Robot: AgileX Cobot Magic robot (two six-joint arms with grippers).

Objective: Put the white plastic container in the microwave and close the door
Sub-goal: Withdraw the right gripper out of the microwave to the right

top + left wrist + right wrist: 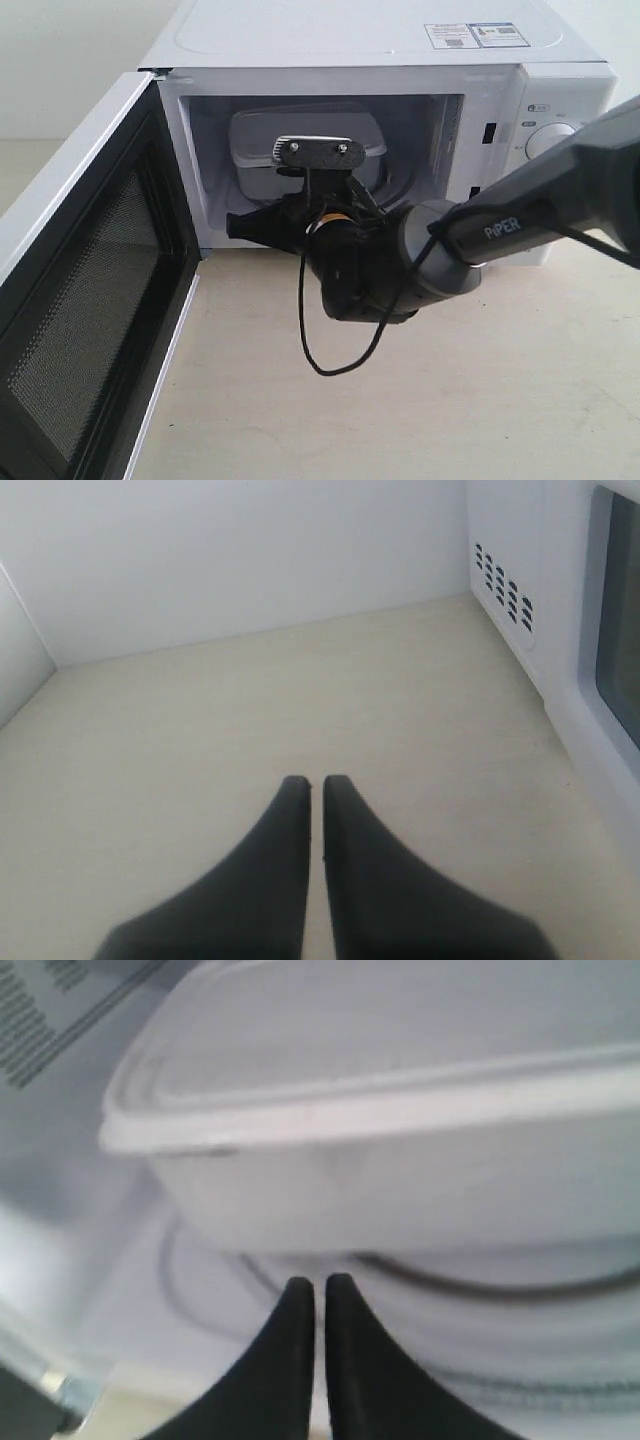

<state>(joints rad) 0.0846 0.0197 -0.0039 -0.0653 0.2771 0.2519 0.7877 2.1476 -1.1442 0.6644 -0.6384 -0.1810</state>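
The white microwave (380, 40) stands with its door (90, 300) swung wide to the left, black mesh inner face showing. Inside, the white plastic container (300, 122) rests lidded on the glass turntable (480, 1300). My right arm (430, 255) reaches to the cavity mouth. The right gripper (320, 1282) is shut and empty, its tips just short of the container's near wall (400, 1185) and below its rim. My left gripper (312, 780) is shut and empty over bare tabletop behind the open door; it does not show in the exterior view.
The microwave's vented side wall (505, 585) and the door's outer face with its dark window (620, 620) lie close beside the left gripper. A loose black cable (310, 330) hangs under the right wrist. Beige tabletop (450, 400) stretches in front of the microwave.
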